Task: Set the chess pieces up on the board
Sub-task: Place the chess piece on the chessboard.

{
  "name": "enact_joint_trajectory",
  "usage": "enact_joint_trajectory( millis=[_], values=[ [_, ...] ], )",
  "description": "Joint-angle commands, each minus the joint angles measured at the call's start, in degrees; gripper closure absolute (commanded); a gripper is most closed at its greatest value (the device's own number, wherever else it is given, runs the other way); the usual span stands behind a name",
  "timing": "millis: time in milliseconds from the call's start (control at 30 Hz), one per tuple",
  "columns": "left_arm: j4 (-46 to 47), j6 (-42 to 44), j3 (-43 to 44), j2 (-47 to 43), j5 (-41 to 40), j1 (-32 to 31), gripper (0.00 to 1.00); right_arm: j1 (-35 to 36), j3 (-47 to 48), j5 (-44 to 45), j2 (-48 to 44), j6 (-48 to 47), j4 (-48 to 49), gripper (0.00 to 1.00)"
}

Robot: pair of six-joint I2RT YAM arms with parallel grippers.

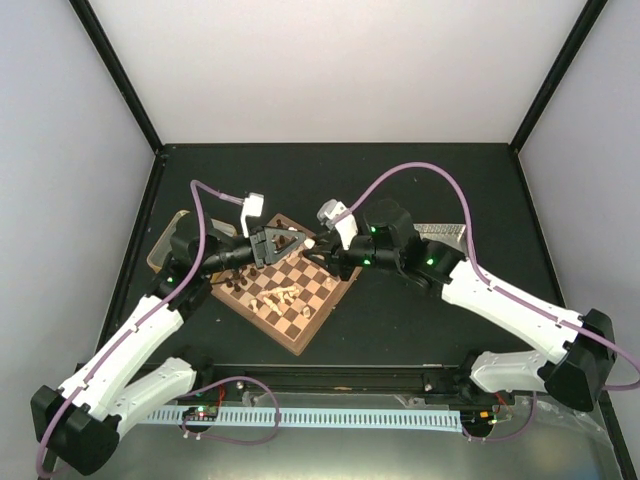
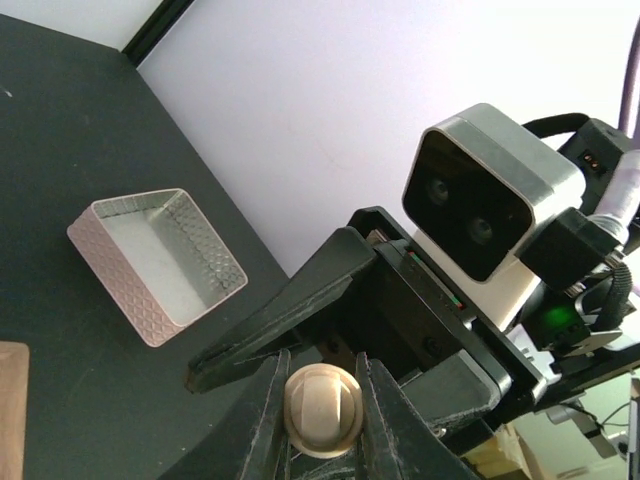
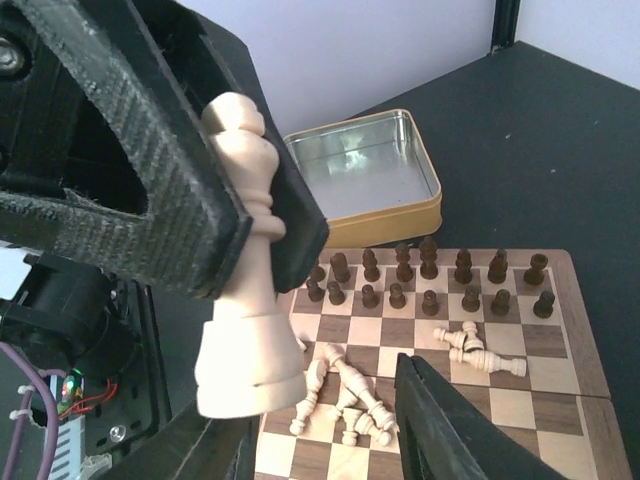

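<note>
Wooden chess pieces are partly set up. The dark brown ones stand upright in two rows along the far edge of the square checkered wooden board, though the nearer gripper hides the left end of those rows. That side looks finished or close to it.

The pale cream pieces are mostly not set up. A cluster of them lies tipped over on the middle squares, and a couple more lie on their sides just to the right. A couple can be seen standing on the near ranks.

One tall pale cream piece is off the board, in the air above its far corner. The left gripper is clamped across its upper body, and the left wrist view shows the round top pinched between that gripper's fingers. The right gripper sits around the foot of the same piece with its jaws apart. A gap shows between the base and its right finger, so it has no grip yet. This looks like a handover between the two arms.

Judging by this, almost the whole pale side remains to be stood up and placed.

Beyond the board on the black table sit a gold-tan metal tin and a pinkish rectangular tray. No pieces show in either.
</note>
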Motion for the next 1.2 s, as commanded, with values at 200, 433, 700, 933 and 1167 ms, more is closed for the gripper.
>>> enact_joint_trajectory(
  millis=[200, 433, 700, 933, 1167],
  values=[
    [-4.46, 3.16, 1.93, -0.31, -1.74, -0.28, 0.98, 2.4, 3.7, -1.32, 0.79, -4.71, -1.21, 0.56],
    [-5.34, 3.51, 1.95, -0.54, -1.24, -0.28, 0.98, 2.45, 4.19, 2.04, 1.45, -4.41, -0.06, 0.79],
    [-6.73, 0.21, 2.29, -2.83, -0.46, 0.29, 0.51, 2.46, 1.24, 3.57, 0.01, -7.65, 1.88, 0.97],
    [-11.6, -2.2, 4.77, -1.1, 7.0, 2.01, 0.39, 2.46, -0.13, 1.8, -1.11, -11.93, 0.79, 0.96],
    [-11.09, -2.49, 4.47, 1.48, 7.56, 2.26, 0.53, 2.46, 0.19, 0.13, -0.66, -12.89, -0.05, 0.96]
  ],
)
